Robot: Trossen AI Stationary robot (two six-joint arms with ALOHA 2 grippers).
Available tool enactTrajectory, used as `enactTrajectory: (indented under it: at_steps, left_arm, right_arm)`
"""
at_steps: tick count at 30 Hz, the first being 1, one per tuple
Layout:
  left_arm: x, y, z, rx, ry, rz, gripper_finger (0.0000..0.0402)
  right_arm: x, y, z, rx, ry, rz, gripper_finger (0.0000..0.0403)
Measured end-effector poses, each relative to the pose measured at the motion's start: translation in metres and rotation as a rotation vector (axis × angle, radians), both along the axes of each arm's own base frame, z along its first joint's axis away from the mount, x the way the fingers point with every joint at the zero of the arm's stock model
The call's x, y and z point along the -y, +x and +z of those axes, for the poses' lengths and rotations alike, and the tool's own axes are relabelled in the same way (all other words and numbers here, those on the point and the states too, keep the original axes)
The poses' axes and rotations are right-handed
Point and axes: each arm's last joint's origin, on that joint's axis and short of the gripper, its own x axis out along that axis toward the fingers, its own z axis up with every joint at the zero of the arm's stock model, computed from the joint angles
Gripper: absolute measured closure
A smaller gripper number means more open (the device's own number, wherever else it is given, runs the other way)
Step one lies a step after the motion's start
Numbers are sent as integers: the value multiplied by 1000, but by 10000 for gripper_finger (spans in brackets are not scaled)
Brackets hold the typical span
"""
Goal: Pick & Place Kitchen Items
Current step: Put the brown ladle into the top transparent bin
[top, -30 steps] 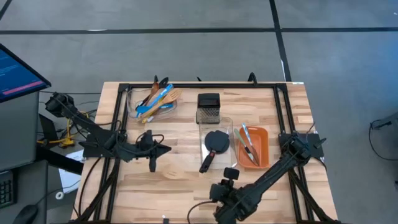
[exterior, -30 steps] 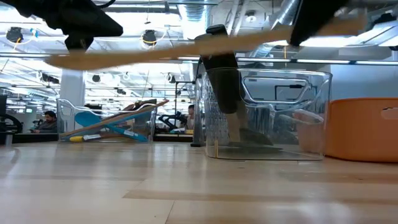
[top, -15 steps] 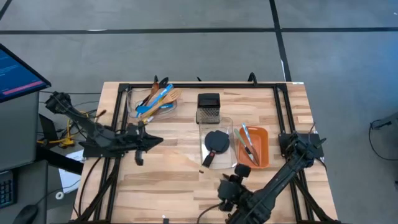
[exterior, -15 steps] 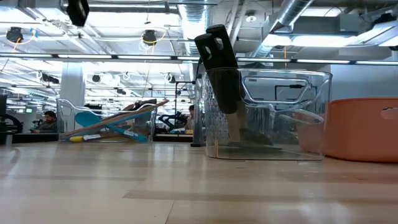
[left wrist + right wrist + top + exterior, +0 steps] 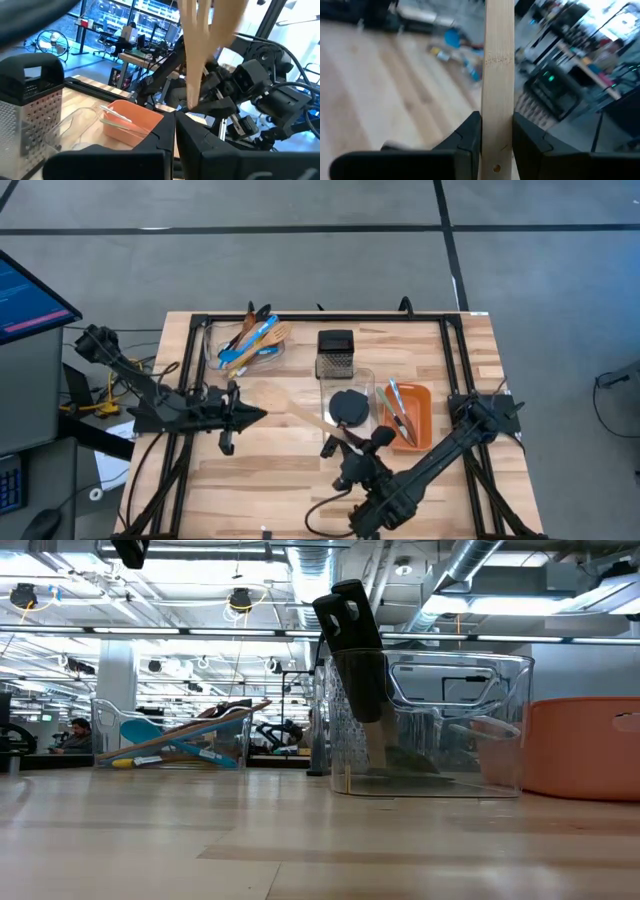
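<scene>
My right gripper point(image 5: 350, 442) is shut on a long wooden spatula point(image 5: 295, 412) above the table's middle. The spatula's blade point(image 5: 262, 392) points toward the far left, close to my left gripper point(image 5: 248, 416), which is shut and empty at the left. A black turner point(image 5: 348, 407) lies in a clear bin point(image 5: 366, 380), its handle point(image 5: 329, 447) over the near rim. A steel box grater point(image 5: 335, 352) stands behind it. Blue, yellow and wooden utensils point(image 5: 252, 338) lie in a clear bin at the far left. Two slim utensils point(image 5: 398, 412) lie in an orange bin point(image 5: 421, 418). My right gripper pinches the spatula's flat wooden handle point(image 5: 497, 142) between its two fingers, near the handle's free end, where a small hole point(image 5: 495, 168) shows. The handle runs on forward, out from between the fingers. The spatula is lifted clear of the table, blade away from the gripper.
The black frame rails point(image 5: 320, 318) run along the table's far, left and right sides. The clear bin point(image 5: 430, 725) and orange bin point(image 5: 585, 745) fill the right of the low view; bare wood point(image 5: 270, 470) lies near the front edge.
My right gripper has gone from near the front edge toward the table's far edge with the wooden spatula. The spatula, which crossed the top of the low view a second ago, has risen out of it. My left gripper has shifted a little leftward.
</scene>
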Motion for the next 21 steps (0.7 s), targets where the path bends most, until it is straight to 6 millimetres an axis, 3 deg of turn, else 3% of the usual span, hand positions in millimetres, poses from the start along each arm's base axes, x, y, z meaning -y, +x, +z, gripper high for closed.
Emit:
enactTrajectory:
  at_steps: [11,14,21]
  left_arm:
    - [18,24,9,270,159,-15,399]
    - [16,30,5,264,163,7,396]
    - [6,47,-4,261,85,20,343]
  right_arm:
    - [19,15,4,124,-110,-43,329]
    - [22,17,5,119,-122,-48,329]
    - [25,19,5,97,-165,-44,329]
